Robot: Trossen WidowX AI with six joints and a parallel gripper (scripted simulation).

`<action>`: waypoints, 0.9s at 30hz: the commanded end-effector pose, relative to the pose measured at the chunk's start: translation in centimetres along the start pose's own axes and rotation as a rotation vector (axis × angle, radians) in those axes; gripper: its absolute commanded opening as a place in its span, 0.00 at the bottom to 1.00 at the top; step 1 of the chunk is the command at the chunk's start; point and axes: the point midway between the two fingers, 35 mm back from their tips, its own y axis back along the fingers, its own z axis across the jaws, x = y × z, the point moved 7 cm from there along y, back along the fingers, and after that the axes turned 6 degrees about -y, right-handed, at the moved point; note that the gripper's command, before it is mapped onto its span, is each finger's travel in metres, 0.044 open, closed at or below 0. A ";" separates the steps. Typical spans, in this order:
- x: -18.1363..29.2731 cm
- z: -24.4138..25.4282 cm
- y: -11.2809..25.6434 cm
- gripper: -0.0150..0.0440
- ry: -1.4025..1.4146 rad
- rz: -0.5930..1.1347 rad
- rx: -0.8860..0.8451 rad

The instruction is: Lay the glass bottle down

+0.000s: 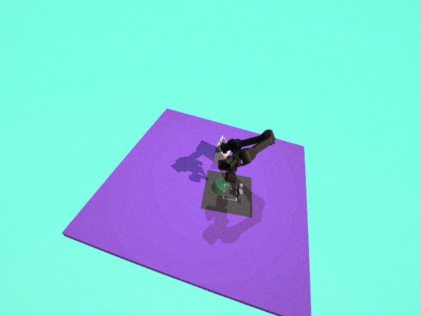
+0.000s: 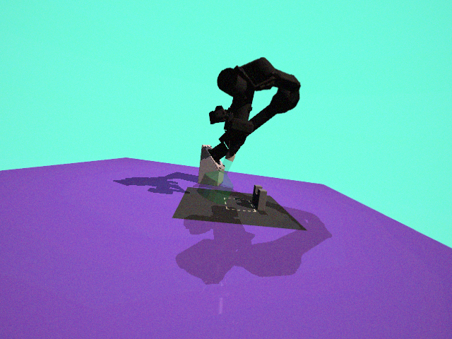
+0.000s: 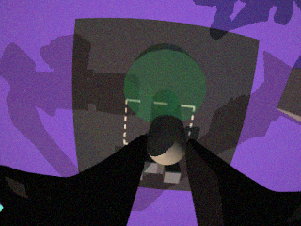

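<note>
Exterior view: from where I stand, the glass bottle (image 1: 222, 184) (image 2: 217, 195) (image 3: 165, 85) has its green body low over the dark mat (image 1: 211, 203) (image 2: 182, 212) (image 3: 99, 155), beside the dashed outline (image 1: 229, 192) (image 2: 239, 210) (image 3: 125, 122) and partly across it in the overhead look. Its pale neck end points up into the claw (image 1: 230, 179) (image 2: 227, 155) (image 3: 167, 141), which is pinching the bottle there, one finger on either side. Whether the base touches the mat I can't tell.

The relation that matters is the long axis. It runs up from the body to the claw, tilted a little in the exterior view, and is far from lying flat. The grey U-shaped rest (image 1: 241, 189) (image 2: 260, 198) (image 3: 162, 173) stands at the far side of the outline from the green body, so I'd say the neck must swing down toward that rest while the body comes over the outline. The single arm has the top end, so the wide end looks likely to swing or scrape if hurried. With glass, I'd want a slow tip and no release until both ends are supported.
</note>
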 end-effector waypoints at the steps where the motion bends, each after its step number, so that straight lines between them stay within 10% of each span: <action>1: 0.9 -0.1 0.0 0.43 -0.001 0.008 0.000; 27: 4.2 -0.3 -0.1 0.43 -0.004 -0.039 0.001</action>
